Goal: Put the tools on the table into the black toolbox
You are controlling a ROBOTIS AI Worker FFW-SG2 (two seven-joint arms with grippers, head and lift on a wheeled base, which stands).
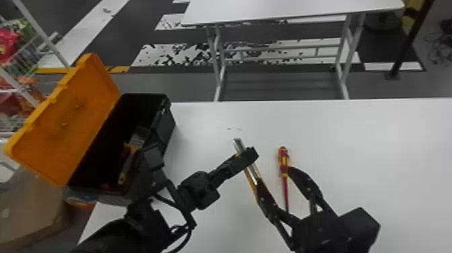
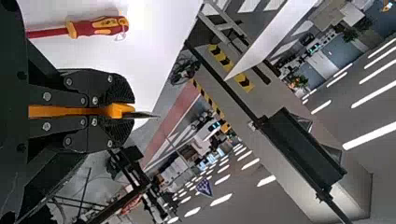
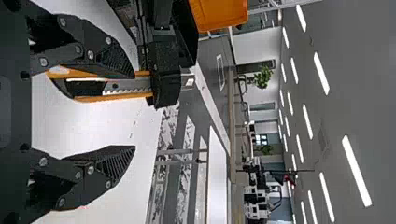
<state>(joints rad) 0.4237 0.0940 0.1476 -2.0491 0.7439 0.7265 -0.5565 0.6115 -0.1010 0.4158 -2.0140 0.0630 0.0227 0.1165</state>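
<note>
No word, label, brand, number or sign can be read — not on anything here.

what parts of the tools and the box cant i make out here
- Orange-edged tool: head view, left gripper covers a stretch
- Screwdriver: left wrist view, tip hidden by left gripper's body
- Black toolbox: head view, left arm covers some, shadow hides much inside
- Any contact between right gripper and orange-edged tool: head view, they overlap
</note>
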